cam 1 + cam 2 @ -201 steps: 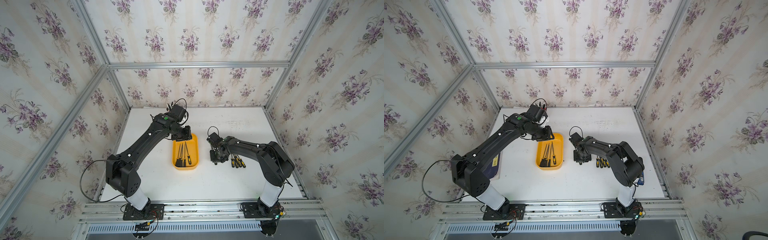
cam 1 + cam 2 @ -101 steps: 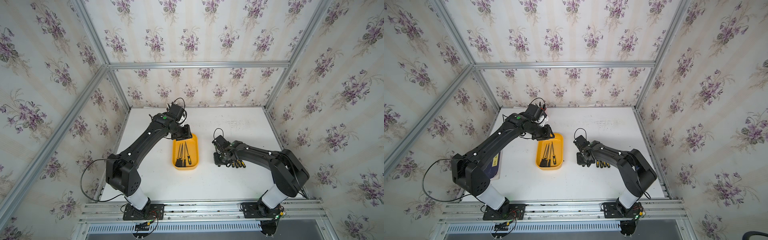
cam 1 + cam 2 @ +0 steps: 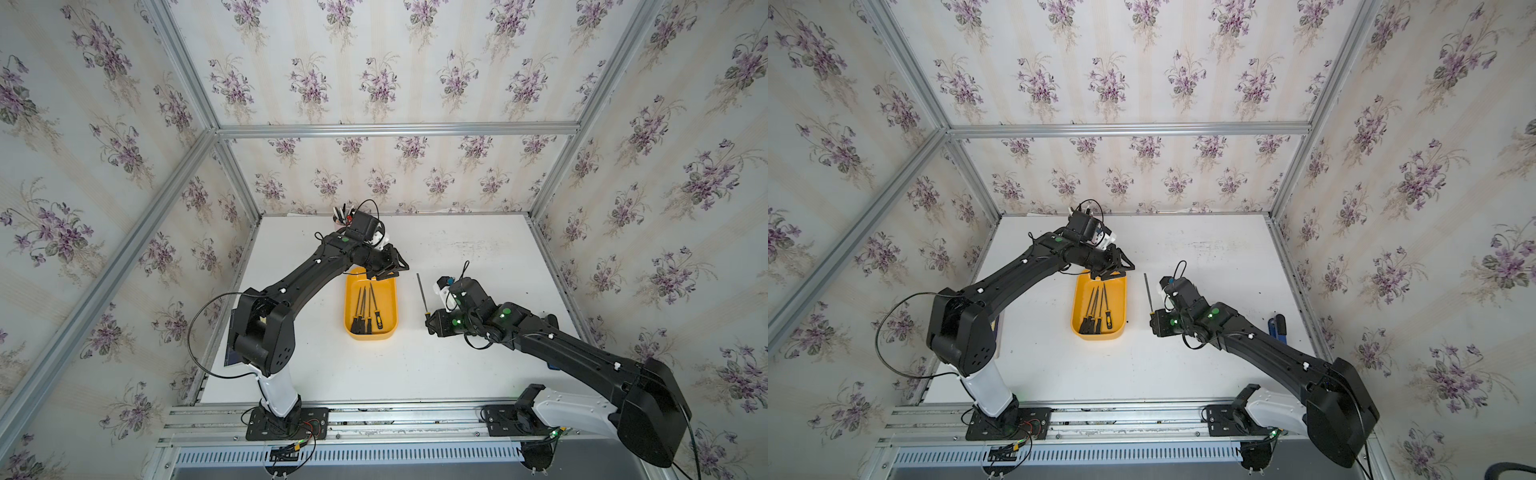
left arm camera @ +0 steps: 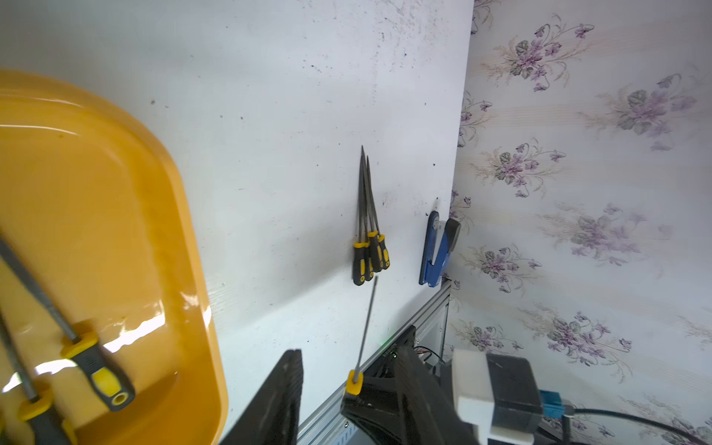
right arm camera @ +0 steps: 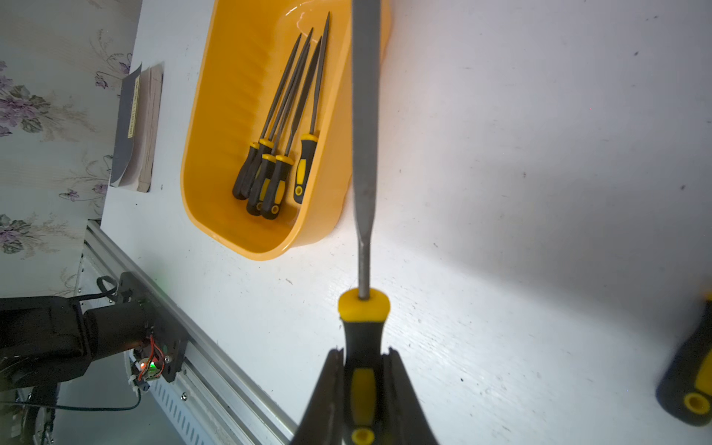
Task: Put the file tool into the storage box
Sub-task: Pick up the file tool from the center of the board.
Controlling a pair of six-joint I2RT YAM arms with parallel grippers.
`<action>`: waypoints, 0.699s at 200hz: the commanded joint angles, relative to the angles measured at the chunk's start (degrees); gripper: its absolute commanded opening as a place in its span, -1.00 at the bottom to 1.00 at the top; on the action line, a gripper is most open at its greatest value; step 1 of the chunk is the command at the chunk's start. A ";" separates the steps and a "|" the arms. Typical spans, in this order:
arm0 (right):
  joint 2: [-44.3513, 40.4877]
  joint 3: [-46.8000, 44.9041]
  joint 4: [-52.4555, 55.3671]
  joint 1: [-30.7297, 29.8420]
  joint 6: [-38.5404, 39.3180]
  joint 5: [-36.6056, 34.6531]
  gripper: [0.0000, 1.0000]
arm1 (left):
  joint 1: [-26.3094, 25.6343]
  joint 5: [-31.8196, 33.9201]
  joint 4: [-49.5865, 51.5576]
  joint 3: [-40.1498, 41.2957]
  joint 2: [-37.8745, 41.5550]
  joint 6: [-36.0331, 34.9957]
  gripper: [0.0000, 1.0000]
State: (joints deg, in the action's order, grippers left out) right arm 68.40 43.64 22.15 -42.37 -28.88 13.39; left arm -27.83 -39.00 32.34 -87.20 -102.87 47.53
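The right claw grips the file by its handle, and the yellow box lies near on its left, parallel to the file.

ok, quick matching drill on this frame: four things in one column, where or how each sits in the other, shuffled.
Things:
1 held file
2 storage box
3 loose files
4 blue tool

States:
a holds the boxed files
b at the right edge of the table
c handle clamped in the right gripper
d bunched together, outside the box

Pairs: 1-c, 2-a, 3-d, 4-b
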 commanded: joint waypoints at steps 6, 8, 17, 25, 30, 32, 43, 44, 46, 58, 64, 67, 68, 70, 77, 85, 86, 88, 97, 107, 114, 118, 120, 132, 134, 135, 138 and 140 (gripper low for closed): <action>-0.03 0.27 -2.81 -0.24 -1.02 1.54 -0.86 | -1.32 -0.29 -1.85 -0.94 -1.40 2.31 -0.12; -0.03 0.30 -2.90 -0.25 -1.05 1.59 -0.86 | -1.43 -0.11 -1.60 -1.11 -1.51 2.31 -0.13; 0.06 0.41 -3.39 -0.26 -1.17 1.86 -0.86 | -1.76 0.00 -2.08 -0.76 -1.88 2.65 -0.13; 0.47 0.48 -3.58 -0.26 -1.26 2.13 -0.86 | -2.02 -0.19 -2.84 -0.29 -2.05 3.28 -0.13; 0.74 0.48 -3.54 -0.30 -1.26 2.29 -0.86 | -2.19 -0.28 -3.22 -0.20 -2.07 3.44 -0.13; 0.89 0.53 -3.53 -0.27 -1.26 2.33 -0.86 | -2.28 -0.28 -3.30 -0.28 -2.12 3.40 -0.13; 1.37 0.57 -3.67 -0.29 -1.26 2.56 -0.86 | -2.80 -0.17 -2.42 -0.94 -2.48 2.78 -0.13; 1.33 0.62 -3.73 -0.32 -1.26 2.59 -0.86 | -2.87 -0.14 -2.26 -0.99 -2.54 2.68 -0.13; 1.44 0.56 -3.81 -0.27 -1.33 2.63 -0.86 | -2.98 -0.03 -1.99 -1.14 -2.65 2.53 -0.14; 1.56 0.40 -4.48 -0.28 -1.51 3.01 -0.86 | -3.30 0.54 -0.65 -1.94 -3.23 1.73 -0.14; 1.56 0.32 -4.79 -0.34 -1.61 3.13 -0.86 | -3.44 0.80 -0.42 -1.88 -3.43 1.62 -0.15; 1.55 0.31 -4.91 -0.35 -1.64 3.22 -0.86 | -3.42 0.84 -0.29 -1.82 -3.48 1.61 -0.16; 1.55 0.35 -4.92 -0.35 -1.62 3.22 -0.85 | -3.39 0.85 -0.27 -1.78 -3.48 1.60 -0.16; 1.56 0.39 -5.06 -0.35 -1.68 3.29 -0.85 | -3.42 0.90 -0.28 -1.71 -3.54 1.60 -0.18; 1.65 0.44 -5.02 -0.36 -1.69 3.31 -0.86 | -3.45 1.38 -0.03 -1.66 -3.65 1.49 -0.21; 1.80 0.53 -5.07 -0.40 -1.61 3.31 -0.85 | -3.45 1.96 0.47 -1.75 -3.81 1.32 -0.23; 1.81 0.55 -5.08 -0.37 -1.61 3.35 -0.86 | -3.45 1.98 0.46 -1.75 -3.82 1.28 -0.24; 1.82 0.57 -5.07 -0.35 -1.59 3.39 -0.86 | -3.43 2.00 0.43 -1.75 -3.83 1.26 -0.25; 1.99 0.57 -5.17 -0.35 -1.56 3.51 -0.85 | -3.53 1.99 0.49 -1.89 -4.01 1.14 -0.26; 2.25 0.66 -5.26 -0.31 -1.55 3.83 -0.85 | -3.67 2.30 1.56 -2.72 -4.63 0.50 -0.26; 2.33 0.63 -5.45 -0.34 -1.65 4.10 -0.85 | -3.80 2.51 2.17 -3.18 -5.08 0.08 -0.29; 2.43 0.61 -5.52 -0.37 -1.69 4.26 -0.85 | -3.88 2.59 2.39 -3.41 -5.22 -0.12 -0.31; 2.44 0.63 -5.54 -0.40 -1.63 4.30 -0.85 | -3.87 2.68 2.51 -3.41 -5.25 -0.21 -0.32; 2.52 0.57 -5.87 -0.43 -1.75 4.44 -0.85 | -3.95 3.41 3.09 -3.68 -5.71 -0.58 -0.35; 2.55 0.57 -5.89 -0.43 -1.78 4.45 -0.85 | -3.95 3.47 3.24 -3.75 -5.75 -0.66 -0.37; 2.54 0.57 -5.89 -0.43 -1.78 4.45 -0.85 | -3.92 3.49 3.29 -3.76 -5.80 -0.67 -0.37; 2.56 0.57 -5.97 -0.43 -1.84 4.45 -0.85 | -3.95 3.62 3.46 -3.84 -5.89 -0.81 -0.40; 2.60 0.57 -5.98 -0.43 -1.83 4.45 -0.85 | -3.93 3.70 3.57 -3.99 -5.97 -0.89 -0.42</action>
State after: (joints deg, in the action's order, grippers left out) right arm 70.78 43.92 17.89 -42.72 -30.11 17.15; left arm -31.59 -36.91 33.56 -90.32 -108.25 48.51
